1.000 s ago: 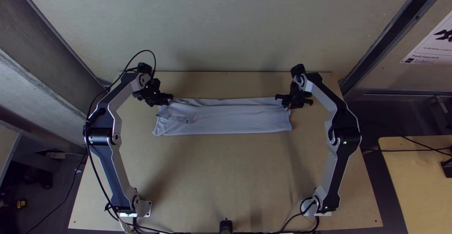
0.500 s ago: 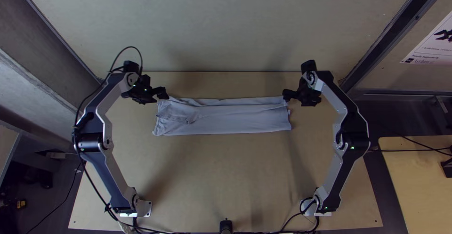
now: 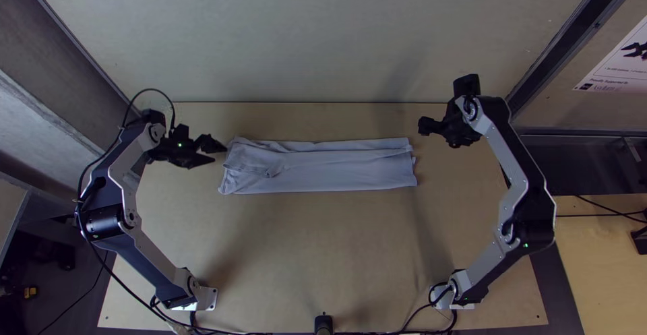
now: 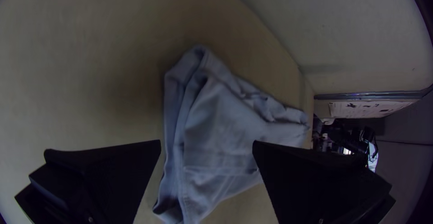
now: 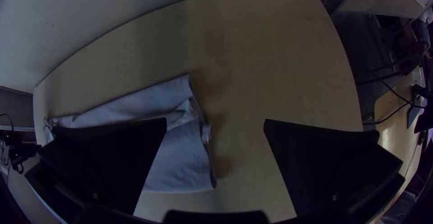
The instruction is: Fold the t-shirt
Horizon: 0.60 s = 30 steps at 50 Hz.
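Pulled outward over the last second, with the left black flat-fingered pincer [image 4: 206, 142] spread wide and holding nothing, just off the left end of the pale blue-grey cloth t-shirt [image 3: 337, 166]. Likewise with the right black flat-fingered pincer [image 5: 215, 122], wide and bare of cloth, drawn back from the right end. Left lying in the same spot on the light wooden bench [image 3: 323, 240], toward the far edge. Probably let go after lengthwise folding, with perhaps 1 or 2 end-to-end folds to come. Folded into a long, narrow band, stretched from side to side across the bench. Rumpled at the left end, with slanting folds and small creases; smoother toward the right, with a little cloth jutting out there. Liable to bunch if gripped unevenly at the rumpled end.
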Each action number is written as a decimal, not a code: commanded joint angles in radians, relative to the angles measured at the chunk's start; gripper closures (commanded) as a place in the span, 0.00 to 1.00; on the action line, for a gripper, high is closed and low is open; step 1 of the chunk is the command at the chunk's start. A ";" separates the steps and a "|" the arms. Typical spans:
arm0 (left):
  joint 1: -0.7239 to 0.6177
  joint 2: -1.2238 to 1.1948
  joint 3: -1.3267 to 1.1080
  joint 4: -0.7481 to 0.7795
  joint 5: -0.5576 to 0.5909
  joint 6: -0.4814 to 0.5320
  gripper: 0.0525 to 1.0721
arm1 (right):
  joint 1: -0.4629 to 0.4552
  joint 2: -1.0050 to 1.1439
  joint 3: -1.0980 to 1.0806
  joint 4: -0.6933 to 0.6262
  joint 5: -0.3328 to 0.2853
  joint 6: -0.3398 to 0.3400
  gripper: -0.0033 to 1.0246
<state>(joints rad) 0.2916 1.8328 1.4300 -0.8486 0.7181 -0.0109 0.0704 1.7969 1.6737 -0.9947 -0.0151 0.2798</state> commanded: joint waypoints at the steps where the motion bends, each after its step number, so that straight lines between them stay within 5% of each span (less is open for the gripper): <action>1: 0.024 -0.012 -0.063 -0.006 0.044 0.061 0.04 | 0.020 -0.065 -0.058 -0.015 0.004 0.010 0.04; 30: 0.024 0.181 -0.051 0.013 0.075 0.141 0.04 | 0.045 -0.122 -0.181 -0.015 0.004 0.015 0.04</action>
<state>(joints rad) 0.3225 1.9518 1.3849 -0.8387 0.8043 0.1097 0.1043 1.7046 1.5261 -1.0042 -0.0154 0.2802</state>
